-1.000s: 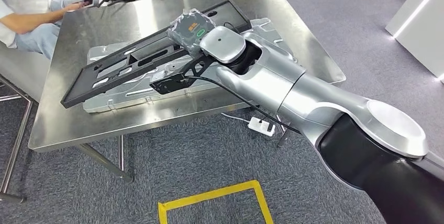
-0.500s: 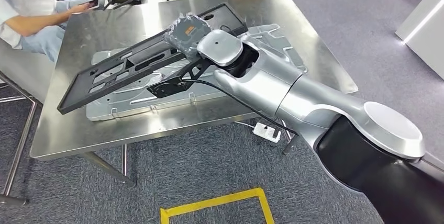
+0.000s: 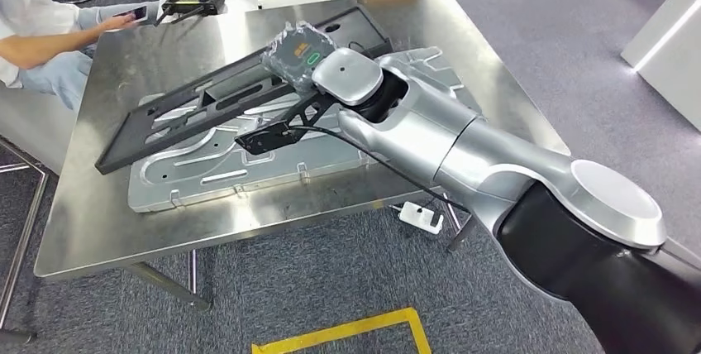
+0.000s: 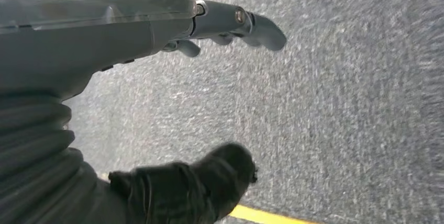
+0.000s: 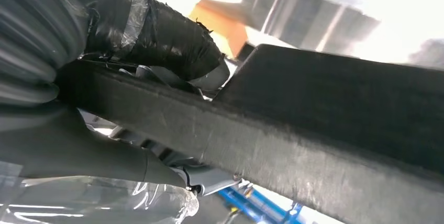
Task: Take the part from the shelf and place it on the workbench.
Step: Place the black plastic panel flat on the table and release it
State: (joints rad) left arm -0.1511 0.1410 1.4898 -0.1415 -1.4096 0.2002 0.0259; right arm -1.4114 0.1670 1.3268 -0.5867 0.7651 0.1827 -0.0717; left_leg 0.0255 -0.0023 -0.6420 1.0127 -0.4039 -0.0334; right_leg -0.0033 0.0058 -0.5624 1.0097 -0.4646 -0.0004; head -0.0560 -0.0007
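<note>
Mid-frame, the right hand (image 3: 299, 50) grips the black part (image 3: 207, 98) over the silver tabletop (image 3: 107, 222). The left hand (image 4: 173, 103) hangs with fingers apart, holding nothing.

A workshop — steel workbench (image 3: 165, 230), grey carpet floor (image 3: 314, 288) with yellow tape (image 3: 339, 327), pressed metal panel (image 3: 215, 180).

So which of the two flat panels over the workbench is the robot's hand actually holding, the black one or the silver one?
The black panel: the right hand grips its edge and it sits tilted above the silver panel, which lies flat on the workbench, untouched.
</note>
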